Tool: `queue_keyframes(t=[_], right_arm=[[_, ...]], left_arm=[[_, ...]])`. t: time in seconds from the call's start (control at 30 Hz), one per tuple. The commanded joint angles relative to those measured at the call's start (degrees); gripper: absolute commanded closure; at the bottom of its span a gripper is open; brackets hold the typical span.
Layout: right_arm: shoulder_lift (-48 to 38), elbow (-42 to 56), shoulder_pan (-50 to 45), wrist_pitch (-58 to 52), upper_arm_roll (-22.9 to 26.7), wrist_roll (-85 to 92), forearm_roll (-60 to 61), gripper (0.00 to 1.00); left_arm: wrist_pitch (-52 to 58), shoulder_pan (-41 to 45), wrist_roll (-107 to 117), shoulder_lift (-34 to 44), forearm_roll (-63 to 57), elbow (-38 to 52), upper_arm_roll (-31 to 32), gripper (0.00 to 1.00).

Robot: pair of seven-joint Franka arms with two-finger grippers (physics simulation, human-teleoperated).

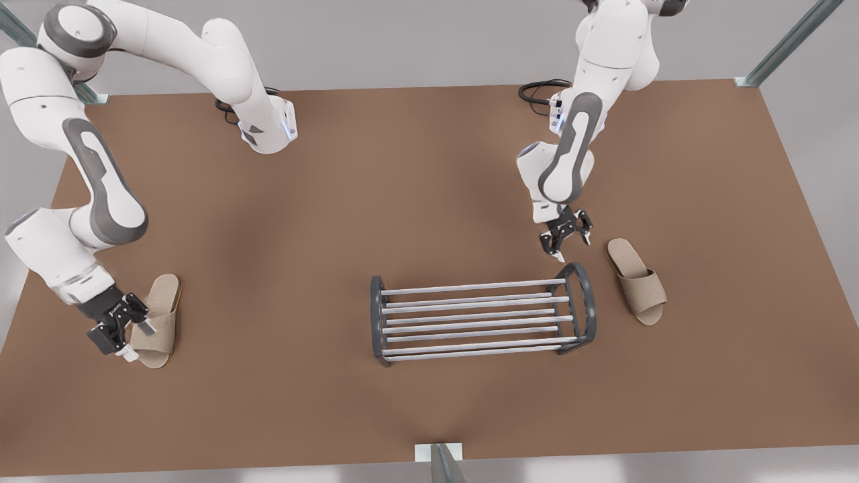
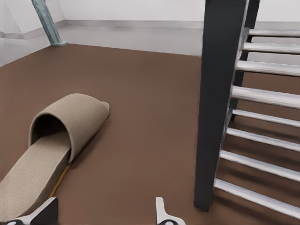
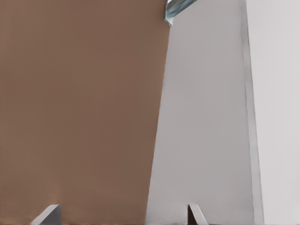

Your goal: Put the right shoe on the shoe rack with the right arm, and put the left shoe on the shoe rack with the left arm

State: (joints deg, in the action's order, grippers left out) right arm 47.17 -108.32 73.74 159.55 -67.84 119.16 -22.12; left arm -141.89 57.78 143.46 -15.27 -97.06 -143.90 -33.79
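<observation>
The shoe rack (image 1: 478, 287) lies low on the brown table, right of centre in the front view, and nothing rests on its bars. The left shoe (image 1: 636, 282), a beige slipper, lies on the table just past the rack's right end. My left gripper (image 1: 566, 236) hovers open above the table between that rack end and the slipper; in its wrist view the gripper (image 2: 104, 213), the slipper (image 2: 56, 140) and the rack's dark end frame (image 2: 218, 93) all show. The right shoe (image 1: 158, 320) lies at the front view's left. My right gripper (image 1: 121, 330) sits open right beside it, tips (image 3: 121, 214) apart over bare table.
Black cables (image 1: 540, 90) lie at the back by the arm bases. The table's edge (image 3: 157, 117) runs close to my right gripper, with grey floor beyond. A metal post (image 1: 443, 463) stands at the front edge. Bare brown table separates the rack from the slipper at the left.
</observation>
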Motion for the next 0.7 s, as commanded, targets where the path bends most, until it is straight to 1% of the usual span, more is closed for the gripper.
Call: queue_keyframes(t=[0.0,0.07,0.1,0.13,0.2,0.27,0.3,0.4,0.43,0.5,0.57,0.67], right_arm=[[0.2,-0.05,0.53,3.93,1.48,74.9,-7.32,0.0],[0.37,-0.05,0.18,3.93,4.03,79.3,-7.41,0.0],[0.29,-0.22,-0.09,3.93,6.31,85.26,-9.6,0.0],[0.46,-0.14,-0.26,3.93,7.54,89.58,-10.66,0.0],[0.46,-0.05,-1.23,4.01,9.21,91.34,-10.75,0.0],[0.46,-0.22,-1.32,4.01,10.0,95.11,-10.75,0.0],[0.55,-0.14,-3.07,4.01,12.11,95.21,-10.84,0.0],[0.55,-0.05,-3.34,4.01,12.2,94.85,-10.75,0.0],[0.55,-0.22,-4.48,4.01,12.99,95.64,-10.75,0.0],[0.55,-0.05,-8.16,4.45,16.15,95.91,-11.71,0.0],[1.6,-0.31,-9.93,9.9,20.37,95.82,-13.74,0.0],[3.27,-2.07,-8.79,19.56,21.78,95.82,-22.6,0.0]], left_arm=[[4.69,-0.21,38.48,-1.08,-10.16,0.03,-2.77,0.0],[4.69,-0.3,38.65,-3.1,-11.48,0.11,-4.09,0.0],[4.52,-0.56,39.18,-3.1,-14.55,0.11,-6.29,0.0],[4.34,-3.55,43.3,-4.33,-19.73,0.73,-6.29,0.0],[3.64,-6.36,47.35,-8.55,-22.9,3.28,-6.2,0.0],[2.32,-7.33,47.71,-9.69,-23.78,4.68,-6.11,0.0],[2.14,-7.33,47.79,-10.48,-23.78,5.47,-6.11,0.0],[1.26,-7.33,49.2,-15.49,-23.43,8.2,-5.59,0.0],[1.26,-7.25,49.2,-15.58,-23.52,8.38,-5.59,0.0],[1.26,-7.25,49.64,-16.28,-23.52,8.55,-5.15,0.0],[1.26,-7.33,49.81,-18.22,-23.35,9.69,-5.15,0.0],[0.3,-7.51,50.17,-19.8,-23.43,10.92,-5.15,0.0]])
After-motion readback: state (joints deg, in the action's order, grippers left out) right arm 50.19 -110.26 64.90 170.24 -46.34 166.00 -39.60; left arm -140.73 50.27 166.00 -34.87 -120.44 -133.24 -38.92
